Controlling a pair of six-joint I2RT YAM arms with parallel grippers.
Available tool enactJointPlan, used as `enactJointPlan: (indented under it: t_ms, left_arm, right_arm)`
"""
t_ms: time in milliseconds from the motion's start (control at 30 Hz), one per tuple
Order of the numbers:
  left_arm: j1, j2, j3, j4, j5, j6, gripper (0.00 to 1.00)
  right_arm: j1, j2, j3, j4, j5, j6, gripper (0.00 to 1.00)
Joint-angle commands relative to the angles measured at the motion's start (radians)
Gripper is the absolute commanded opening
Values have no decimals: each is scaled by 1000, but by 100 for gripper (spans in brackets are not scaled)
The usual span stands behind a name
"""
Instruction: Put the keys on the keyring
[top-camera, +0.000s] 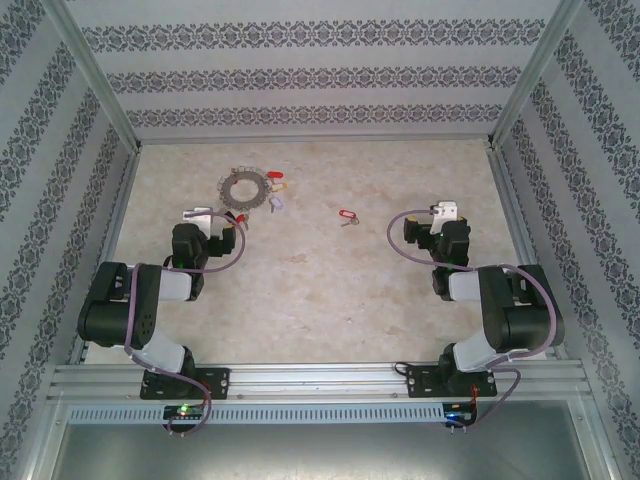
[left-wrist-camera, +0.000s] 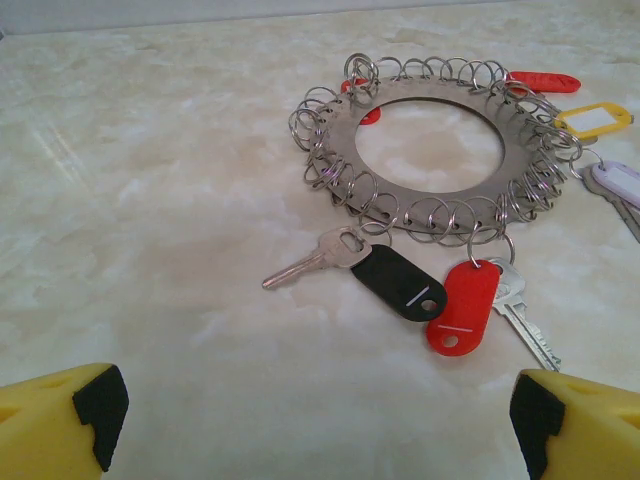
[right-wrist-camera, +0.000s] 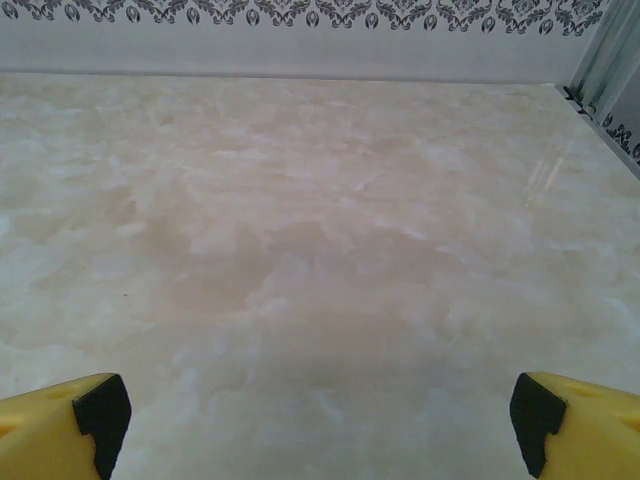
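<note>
The keyring (top-camera: 244, 188), a large grey metal ring fringed with small rings, keys and coloured tags, lies at the back left of the table. In the left wrist view the keyring (left-wrist-camera: 430, 205) is just ahead, with a black tag (left-wrist-camera: 400, 283) and a red tag (left-wrist-camera: 462, 308) trailing toward me. The loose keys (top-camera: 349, 218) with their red oblong tag lie mid-table, right of the ring. My left gripper (top-camera: 210, 222) (left-wrist-camera: 318, 420) stands open just short of the ring, nothing between its fingers. My right gripper (top-camera: 432, 218) (right-wrist-camera: 318, 420) is open over bare table, right of the keys.
The marble-patterned table (top-camera: 320, 290) is boxed in by patterned walls with metal frame rails (top-camera: 115, 230) at left, right and back. A yellow tag (left-wrist-camera: 595, 120) and a pale tag (left-wrist-camera: 620, 180) hang off the ring's right side. Open tabletop lies between the two arms.
</note>
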Motion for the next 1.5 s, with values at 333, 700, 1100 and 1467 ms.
enactJointPlan:
  t_ms: [333, 700, 1100, 1467]
  left_arm:
    - [12, -6, 21, -7, 14, -18, 99]
    - [12, -5, 21, -7, 15, -18, 99]
    - [17, -28, 34, -44, 57, -3, 99]
    - [-2, -434, 294, -646, 128, -58, 99]
  right_arm:
    - [-7, -11, 13, 9, -20, 20, 98]
    - [-6, -11, 13, 8, -22, 23, 98]
    - [-11, -108, -76, 73, -58, 17, 98]
    - [2, -587, 82, -481, -39, 121, 98]
